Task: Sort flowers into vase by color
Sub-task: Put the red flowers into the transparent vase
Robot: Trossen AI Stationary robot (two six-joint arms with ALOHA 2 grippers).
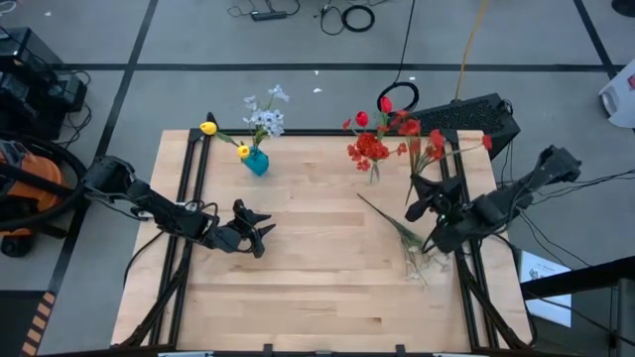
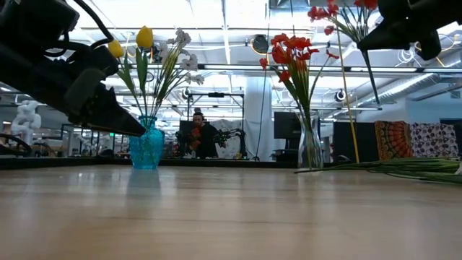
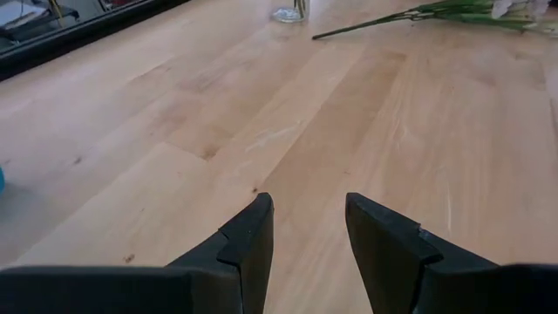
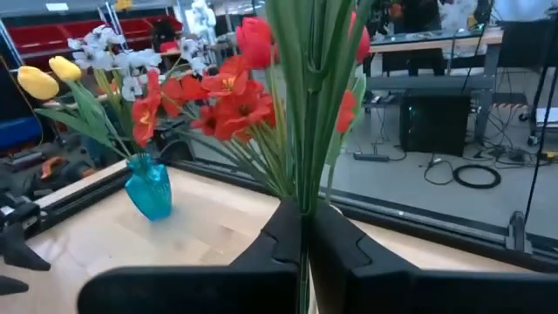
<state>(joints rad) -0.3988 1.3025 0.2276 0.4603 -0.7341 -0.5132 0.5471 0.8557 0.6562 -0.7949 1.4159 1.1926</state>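
Right end effector (image 4: 302, 228): clenched on a bunch of red flowers (image 1: 429, 147) by their green stems, held up in the air over the right side of the table (image 1: 317, 288), blossoms toward the far edge.

Left end effector (image 3: 307, 228): released, fingers apart with bare wood between them; I hold it low over the left half of the table, waiting.

Clear vase (image 1: 373, 174): near the far edge, right of centre, already carrying red blossoms.

Blue vase (image 1: 256, 162): near the far edge, left of centre, with yellow and pale white-blue flowers in it.

Loose stems (image 1: 402, 230): lying flat on the table near my right end effector, not yet sorted; their blossom colour is hard to tell.

Step in hand: I judge I am carrying this red bunch to the clear vase, since red already stands there.

Risk, crowding: the clear vase looks full, so my stems could catch on the blossoms already in it and miss the mouth.

Risk, tipping: the vase looks narrow and light; a sideways push from the bunch could knock it over or slide it toward the table's far edge.

Risk, slipping: the stems are thin and several share one grip, so one could slide out on the way.

Risk, mixing: the two vases stand fairly near each other, and drifting left would put red among yellow.
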